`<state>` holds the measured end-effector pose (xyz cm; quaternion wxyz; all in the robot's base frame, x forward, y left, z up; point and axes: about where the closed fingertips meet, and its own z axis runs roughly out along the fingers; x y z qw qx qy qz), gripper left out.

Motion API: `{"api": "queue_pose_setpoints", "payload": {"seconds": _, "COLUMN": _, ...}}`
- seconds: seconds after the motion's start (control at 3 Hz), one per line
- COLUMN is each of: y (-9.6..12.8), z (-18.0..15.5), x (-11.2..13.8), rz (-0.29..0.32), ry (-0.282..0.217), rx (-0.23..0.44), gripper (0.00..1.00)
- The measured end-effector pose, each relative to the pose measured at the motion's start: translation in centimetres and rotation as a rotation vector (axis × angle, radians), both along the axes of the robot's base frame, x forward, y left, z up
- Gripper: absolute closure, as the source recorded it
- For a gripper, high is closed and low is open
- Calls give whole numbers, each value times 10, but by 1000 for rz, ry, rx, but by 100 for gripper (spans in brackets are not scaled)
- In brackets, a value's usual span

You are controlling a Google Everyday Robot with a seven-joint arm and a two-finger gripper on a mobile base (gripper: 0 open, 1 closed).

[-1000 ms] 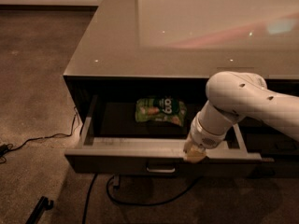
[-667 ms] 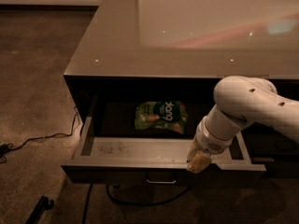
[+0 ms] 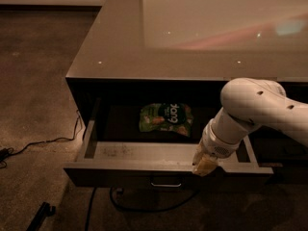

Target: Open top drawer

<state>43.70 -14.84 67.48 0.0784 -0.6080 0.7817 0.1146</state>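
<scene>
The top drawer [image 3: 144, 154] is pulled well out from under the counter, showing its grey scuffed floor. Its small loop handle [image 3: 165, 183] sits at mid-front, below the front edge. A green snack bag [image 3: 166, 119] lies at the back of the drawer. My gripper [image 3: 205, 166] hangs from the white arm [image 3: 255, 110] and rests at the drawer's front edge, right of the handle.
The glossy counter top [image 3: 192, 28] overhangs the drawer's back part. A black cable [image 3: 43, 143] runs across the carpet on the left, and another cable [image 3: 144, 208] loops under the drawer. A dark object [image 3: 41, 213] lies on the floor at lower left.
The drawer has slid further out toward the camera, and my gripper has moved with its front edge. More of the green bag and the grey floor shows.
</scene>
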Motion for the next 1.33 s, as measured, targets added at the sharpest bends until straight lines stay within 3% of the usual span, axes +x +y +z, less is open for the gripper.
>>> {"api": "queue_pose_setpoints", "payload": {"seconds": 0.67, "y": 0, "z": 0, "x": 0, "rz": 0, "ry": 0, "rx": 0, "gripper": 12}}
{"api": "queue_pose_setpoints", "payload": {"seconds": 1.0, "y": 0, "z": -1, "x": -2, "rz": 1, "ry": 1, "rx": 11, "gripper": 0}}
{"api": "queue_pose_setpoints", "payload": {"seconds": 1.33, "y": -1, "z": 5, "x": -4, "rz": -6, "ry": -22, "rx": 26, "gripper": 0}}
